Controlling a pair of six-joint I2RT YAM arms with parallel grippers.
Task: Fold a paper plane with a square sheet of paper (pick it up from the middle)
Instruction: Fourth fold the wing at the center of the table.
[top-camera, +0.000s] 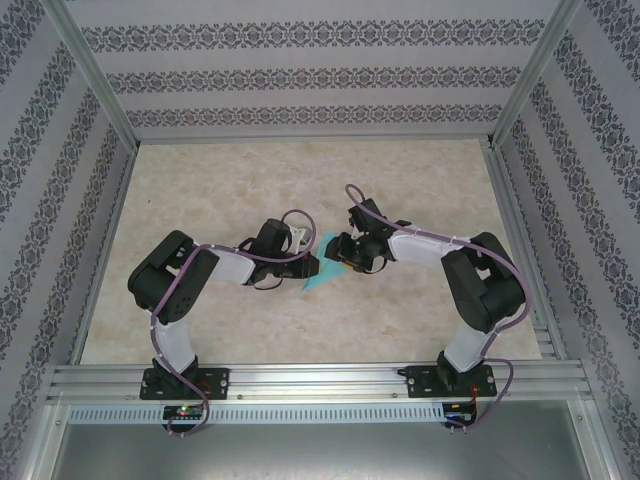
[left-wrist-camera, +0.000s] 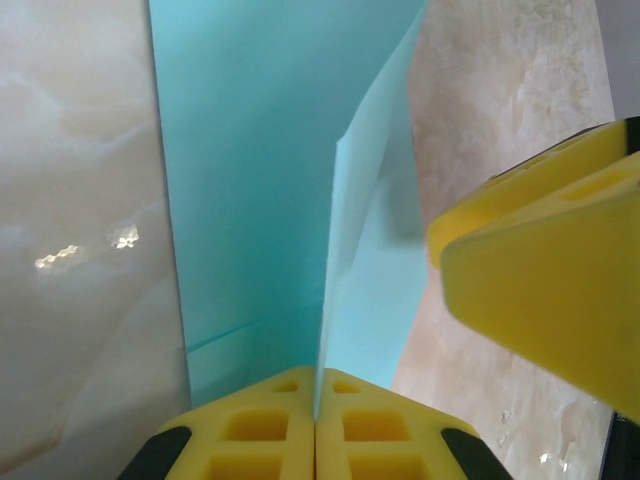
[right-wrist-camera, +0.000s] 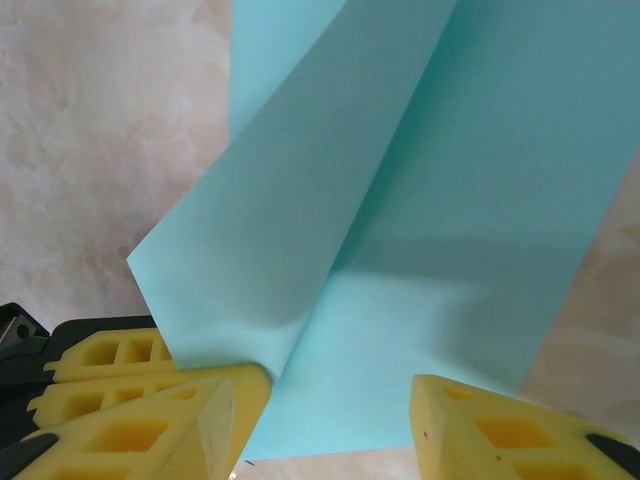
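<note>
Marbled table (top-camera: 300, 180) under teal paper (top-camera: 322, 272)

arms (top-camera: 178, 280): black joints, white links | cables (top-camera: 420, 232): purple | fingers (left-wrist-camera: 260, 430): yellow, square hollows | bases (top-camera: 185, 383): black plates

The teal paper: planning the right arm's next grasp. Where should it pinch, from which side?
Probably the teal paper's lifted flap, near its free corner, from the right gripper's side, jaws straddling the edge. The rest looks flat on the table; the left gripper holds that same flap.

My left arm (top-camera: 185, 275) and right arm (top-camera: 478, 272) were bent inward, left gripper (left-wrist-camera: 316, 388) pinched tight, right gripper (right-wrist-camera: 340, 392) spread apart.
</note>
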